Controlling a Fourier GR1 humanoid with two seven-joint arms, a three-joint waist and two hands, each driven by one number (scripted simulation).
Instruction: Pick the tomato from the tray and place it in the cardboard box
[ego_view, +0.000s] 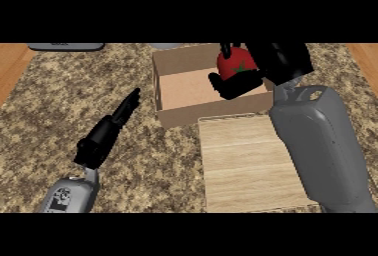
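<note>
Now the robot's right hand (258, 70) is over the open brown cardboard box (193, 90), its black fingers (230, 86) curled round the red round tomato (235, 64) with a dark green stem patch on its side. The tomato shows above the box's right part, near the far right corner, held in the hand; whether it touches the box floor or wall cannot be told. The grey right forearm (321, 145) comes in from the lower right and crosses the right edge of the pale wooden rectangular tray (247, 165), which lies flat on the speckled brown stone worktop (59, 110). The tray sits just in front of the box, its far edge close to the box's near wall, and its wood surface is bare where the arm does not cover it.

The left hand (107, 132) is at the left of the box and well apart from the tray, with fingers straight and held together, pointing up and to the right toward the box's left wall without touching it. Its grey left forearm (70, 197) enters from the lower left.

At the far edge of the worktop, a flat dark grey object (66, 46) is partly cut off, and a pale rounded thing (166, 46) peeks out just behind the box. Strips of orange-brown wood (13, 65) border the worktop on both sides.
</note>
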